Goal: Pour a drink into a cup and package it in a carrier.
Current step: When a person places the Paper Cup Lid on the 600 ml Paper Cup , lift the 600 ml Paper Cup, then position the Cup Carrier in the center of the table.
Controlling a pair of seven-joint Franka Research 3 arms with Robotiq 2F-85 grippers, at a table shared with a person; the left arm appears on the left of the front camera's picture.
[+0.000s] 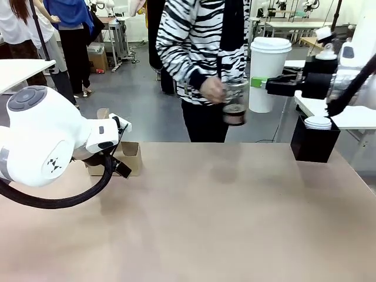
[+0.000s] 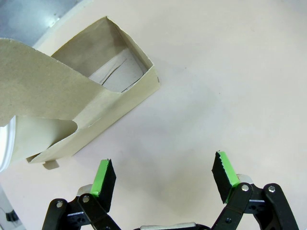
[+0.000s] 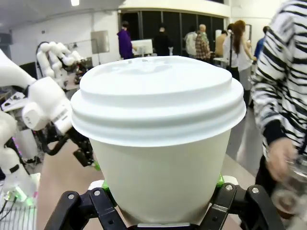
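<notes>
Your left end effector (image 2: 165, 177) sits released beside the carrier (image 2: 120, 105); your right end effector (image 3: 160, 184), well apart, grasps the cup (image 3: 158, 153).

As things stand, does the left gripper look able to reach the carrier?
Probably yes. The left gripper is open and points down at the table, with the carrier sitting just beyond its fingertips. Nothing lies between them in the left wrist view.

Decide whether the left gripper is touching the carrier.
Apart. In the left wrist view, bare table shows between the open left gripper and the carrier.
</notes>
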